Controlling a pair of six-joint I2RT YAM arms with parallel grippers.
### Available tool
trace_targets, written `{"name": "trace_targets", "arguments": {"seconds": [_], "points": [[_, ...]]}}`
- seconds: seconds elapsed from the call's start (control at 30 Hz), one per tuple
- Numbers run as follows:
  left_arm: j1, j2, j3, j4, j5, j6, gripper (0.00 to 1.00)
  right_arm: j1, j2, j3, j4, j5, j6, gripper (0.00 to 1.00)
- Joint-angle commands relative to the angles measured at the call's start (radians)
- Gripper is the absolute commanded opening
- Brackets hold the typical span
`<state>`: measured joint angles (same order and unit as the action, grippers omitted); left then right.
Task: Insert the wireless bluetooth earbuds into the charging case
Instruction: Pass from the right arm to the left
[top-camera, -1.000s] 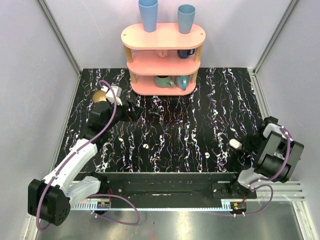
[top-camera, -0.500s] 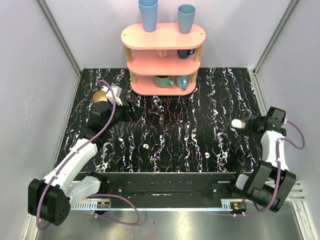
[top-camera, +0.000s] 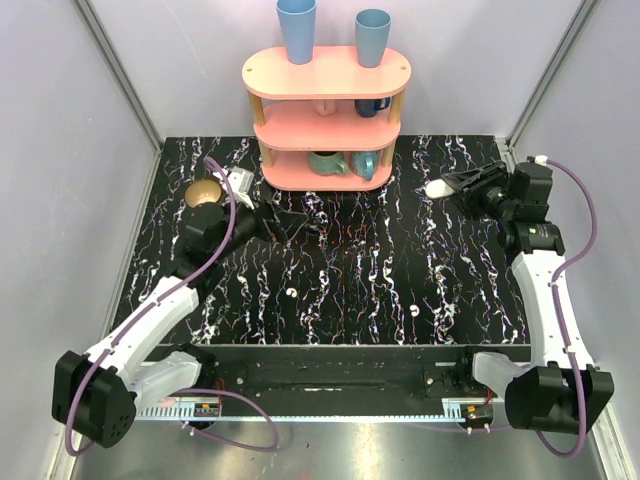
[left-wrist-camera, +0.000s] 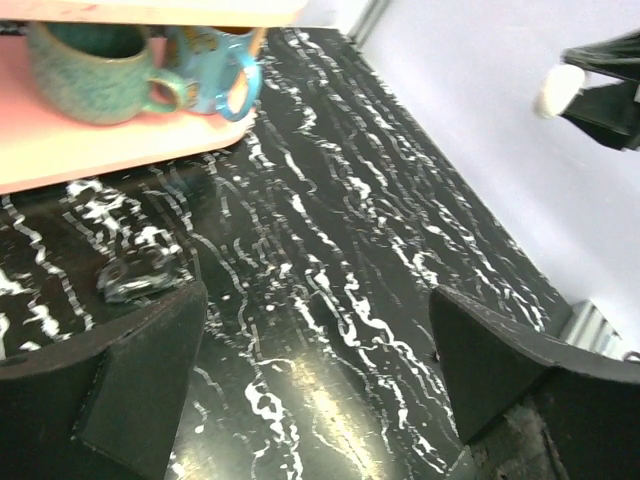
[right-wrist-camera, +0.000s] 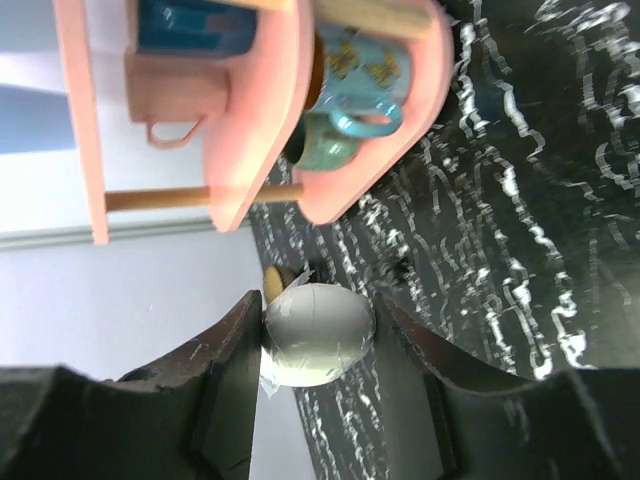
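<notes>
White plastic, smooth and rounded: that is what you are handling, so expect it to be light, stiff and slippery.

From the top camera, the right gripper (top-camera: 447, 186) is pinching the charging case (top-camera: 436, 188) and holding it in the air over the far right of the tabletop (top-camera: 360, 270), near the pink shelf (top-camera: 325, 132). The left gripper (top-camera: 287, 222) is standing spread and empty just in front of the shelf. One earbud (top-camera: 290, 293) is lying left of centre and the other earbud (top-camera: 414, 310) right of centre, well apart, both on the near half. They are tiny, so they are probably going to skid or flick away under a hard pinch. Take each by its sides, gently. The white streaks in the black marble pattern are making them easy to lose.

Through the left wrist camera, you are seeing wide-open jaws with only glossy tabletop between them. The case is showing far off at upper right against the pale wall (left-wrist-camera: 480, 110), and a green mug (left-wrist-camera: 90, 65) and a blue mug (left-wrist-camera: 215, 68) are sitting on the shelf's lowest tier.

Through the right wrist camera, the fingers are pressing on the case's two opposite flanks. The hold is looking centred, though the curved shell could squirt out if you squeeze harder. The case appears closed, so it likely needs opening. The middle of the table is giving you the most working room.
</notes>
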<state>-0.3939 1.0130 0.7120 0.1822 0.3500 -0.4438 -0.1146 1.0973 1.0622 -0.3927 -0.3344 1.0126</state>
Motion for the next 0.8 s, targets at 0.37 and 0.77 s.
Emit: {"name": "trace_targets", "arguments": {"seconds": [0.37, 0.77], "points": [[-0.332, 0.122, -0.034, 0.629, -0.221, 0.151, 0.99, 0.182, -0.004, -0.025, 0.212, -0.077, 0.310, 0.00], [-0.418, 0.409, 0.053, 1.037, -0.247, 0.181, 0.97, 0.280, 0.021, -0.030, 0.276, -0.098, 0.383, 0.00]]}}
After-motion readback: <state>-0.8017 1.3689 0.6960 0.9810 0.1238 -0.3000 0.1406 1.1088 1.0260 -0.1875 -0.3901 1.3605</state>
